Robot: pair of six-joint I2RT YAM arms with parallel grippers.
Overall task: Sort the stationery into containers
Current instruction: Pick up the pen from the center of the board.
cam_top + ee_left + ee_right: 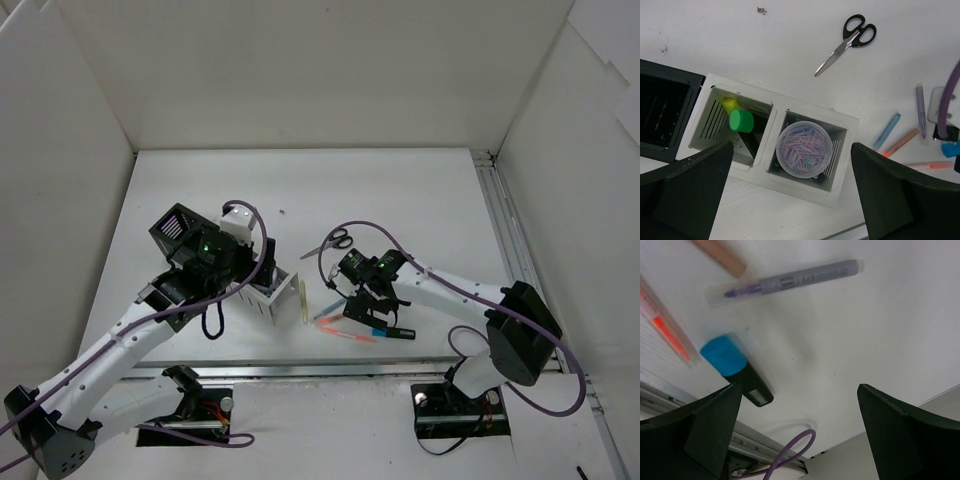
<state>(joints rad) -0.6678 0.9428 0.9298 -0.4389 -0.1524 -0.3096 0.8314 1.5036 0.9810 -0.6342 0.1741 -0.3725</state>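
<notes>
hovering open: left gripper (791, 150) above jar (804, 149), right gripper (799, 386) near table edge (300, 365)

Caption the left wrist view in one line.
White organiser holds a paperclip jar and highlighters; scissors and pens lie loose.

top: overhead, far | left wrist: down, near containers (776, 108) | right wrist: down, nearest | wrists share purple pen (790, 281)

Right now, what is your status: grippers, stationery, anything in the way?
Left gripper open, empty, above white boxes. Right gripper open, empty, near blue-capped highlighter. Jar and green highlighter boxed; scissors, pens loose on table. Nothing blocking.
</notes>
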